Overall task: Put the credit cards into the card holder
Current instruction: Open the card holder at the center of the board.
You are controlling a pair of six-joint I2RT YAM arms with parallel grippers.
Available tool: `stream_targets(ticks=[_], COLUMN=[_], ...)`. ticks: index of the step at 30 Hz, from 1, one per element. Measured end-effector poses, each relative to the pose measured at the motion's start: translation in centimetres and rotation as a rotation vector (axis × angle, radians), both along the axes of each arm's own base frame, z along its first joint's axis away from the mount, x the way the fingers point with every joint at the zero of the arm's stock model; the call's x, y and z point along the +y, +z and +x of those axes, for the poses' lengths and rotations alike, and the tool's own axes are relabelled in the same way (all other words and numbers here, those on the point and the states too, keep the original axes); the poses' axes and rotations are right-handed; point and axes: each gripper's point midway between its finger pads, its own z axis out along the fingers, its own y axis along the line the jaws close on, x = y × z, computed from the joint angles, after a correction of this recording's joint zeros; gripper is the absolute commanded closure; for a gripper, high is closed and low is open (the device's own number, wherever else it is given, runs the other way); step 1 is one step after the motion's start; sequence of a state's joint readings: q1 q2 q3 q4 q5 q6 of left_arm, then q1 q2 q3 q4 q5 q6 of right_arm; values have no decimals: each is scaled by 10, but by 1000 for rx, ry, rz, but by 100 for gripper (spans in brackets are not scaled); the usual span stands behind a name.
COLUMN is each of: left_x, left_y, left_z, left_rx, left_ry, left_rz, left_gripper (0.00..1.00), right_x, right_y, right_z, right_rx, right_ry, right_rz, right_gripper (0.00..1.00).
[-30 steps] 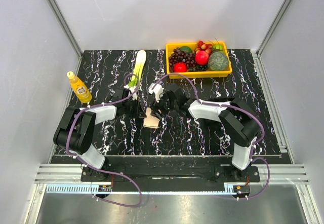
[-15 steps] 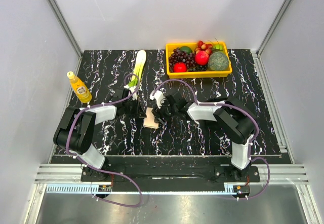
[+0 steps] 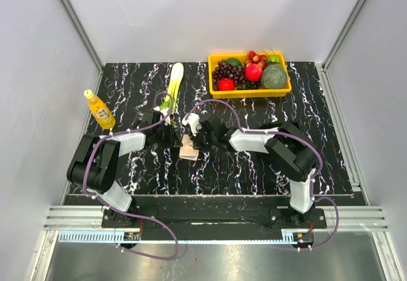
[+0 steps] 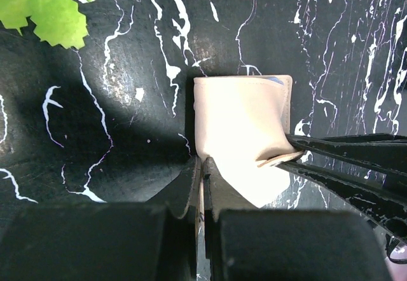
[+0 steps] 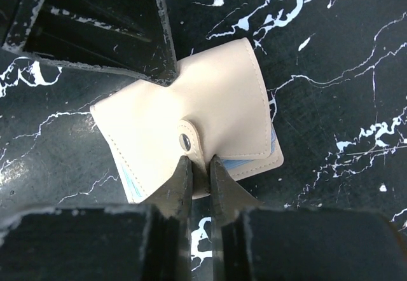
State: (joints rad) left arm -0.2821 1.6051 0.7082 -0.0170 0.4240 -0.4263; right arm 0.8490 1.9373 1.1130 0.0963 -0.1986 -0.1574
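**Right arm reaches in and closes on the holder**

The right arm has swung left across the table, its forearm now nearer the centre. The right gripper (image 5: 198, 163), a second ago wide apart and short of the holder (image 5: 191, 112), now has its jaws drawn narrow around the clasp tab (image 5: 189, 142) at the holder's edge.

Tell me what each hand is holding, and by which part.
Both hold the card holder: the left hand pinches one edge, and the right hand pinches its clasp tab.
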Motion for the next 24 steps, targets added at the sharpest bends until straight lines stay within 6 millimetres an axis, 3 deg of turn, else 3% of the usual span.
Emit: stream_targets(ticks=[2, 7, 13, 24], left_x=[1, 0, -7, -18], left_y=[-1, 0, -1, 2], left_z=[0, 0, -16, -24], left_rx=[-6, -14, 13, 67], left_ry=[5, 21, 24, 29], left_rz=[0, -7, -22, -56], left_gripper=[100, 100, 100, 100], right_x=[0, -3, -14, -27], right_y=[0, 3, 7, 23], right_z=[0, -5, -23, -36], right_rx=[9, 13, 79, 202], right_ry=[-19, -79, -154, -243], right_rz=[1, 56, 147, 435], right_gripper=[100, 100, 100, 100])
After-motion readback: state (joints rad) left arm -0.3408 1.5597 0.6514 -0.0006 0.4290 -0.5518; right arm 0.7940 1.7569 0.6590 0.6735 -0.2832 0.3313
